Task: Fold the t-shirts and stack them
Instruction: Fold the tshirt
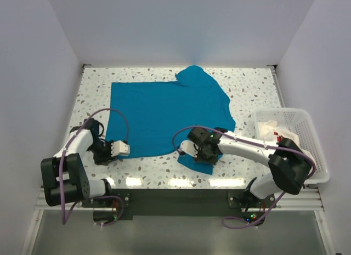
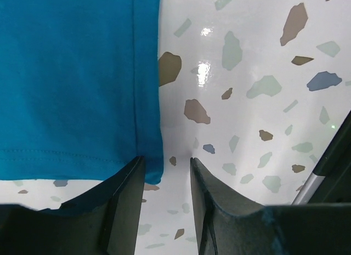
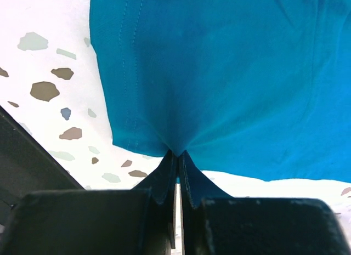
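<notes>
A teal-blue t-shirt [image 1: 164, 109] lies spread on the speckled table, one sleeve bunched at the far edge. My left gripper [image 1: 124, 149] sits at its near left corner. In the left wrist view that gripper [image 2: 166, 159] stands open, low over the table, and the shirt's [image 2: 71, 79] hemmed corner lies against the left finger [image 2: 129, 194], with bare table in the gap. My right gripper [image 1: 202, 156] is at the shirt's near right part. Seen from the right wrist, it [image 3: 176, 152] is shut on a pinched fold of the teal cloth [image 3: 219, 74]. A white t-shirt with red marks [image 1: 271, 129] lies in the basket.
A white mesh basket [image 1: 308, 129] stands at the table's right edge, beside the right arm. White walls close in the table on the left, right and far sides. Purple cables loop from both arms near the table's front edge.
</notes>
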Controlling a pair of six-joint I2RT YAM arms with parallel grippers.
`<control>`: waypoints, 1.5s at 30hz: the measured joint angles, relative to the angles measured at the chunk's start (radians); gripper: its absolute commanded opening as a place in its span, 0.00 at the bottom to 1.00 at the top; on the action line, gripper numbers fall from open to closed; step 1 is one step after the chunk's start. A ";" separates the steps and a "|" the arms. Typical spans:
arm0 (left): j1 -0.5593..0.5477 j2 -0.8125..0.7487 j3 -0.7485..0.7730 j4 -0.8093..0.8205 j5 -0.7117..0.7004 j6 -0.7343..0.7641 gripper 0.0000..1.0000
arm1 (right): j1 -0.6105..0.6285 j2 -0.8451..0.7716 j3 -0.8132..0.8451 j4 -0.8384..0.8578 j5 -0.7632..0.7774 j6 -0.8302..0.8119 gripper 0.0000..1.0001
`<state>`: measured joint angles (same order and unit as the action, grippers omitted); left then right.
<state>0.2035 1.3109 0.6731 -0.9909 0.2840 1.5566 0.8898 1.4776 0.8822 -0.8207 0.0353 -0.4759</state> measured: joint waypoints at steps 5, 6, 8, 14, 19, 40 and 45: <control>0.004 -0.013 -0.040 0.048 -0.024 0.006 0.42 | 0.000 0.000 0.007 -0.011 0.000 -0.009 0.00; 0.004 -0.020 -0.047 0.055 -0.026 0.007 0.39 | -0.001 -0.001 0.007 -0.014 0.000 -0.012 0.00; 0.004 -0.032 -0.064 0.075 -0.027 0.011 0.32 | -0.002 -0.006 0.007 -0.022 0.000 -0.016 0.00; 0.004 -0.047 -0.080 0.134 -0.030 0.035 0.00 | -0.011 -0.059 0.009 -0.044 0.000 -0.033 0.00; 0.005 -0.062 -0.072 0.126 -0.019 0.037 0.00 | -0.023 -0.101 0.037 -0.087 -0.002 -0.042 0.00; 0.047 0.000 0.214 -0.059 0.100 0.006 0.00 | -0.105 -0.173 0.180 -0.203 0.026 -0.163 0.00; 0.064 0.062 0.284 -0.061 0.131 -0.011 0.00 | -0.183 -0.089 0.271 -0.215 0.026 -0.221 0.00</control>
<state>0.2676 1.3727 0.9573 -1.0523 0.4149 1.5452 0.7067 1.3888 1.1534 -1.0359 0.0612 -0.6968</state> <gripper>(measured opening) 0.014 0.015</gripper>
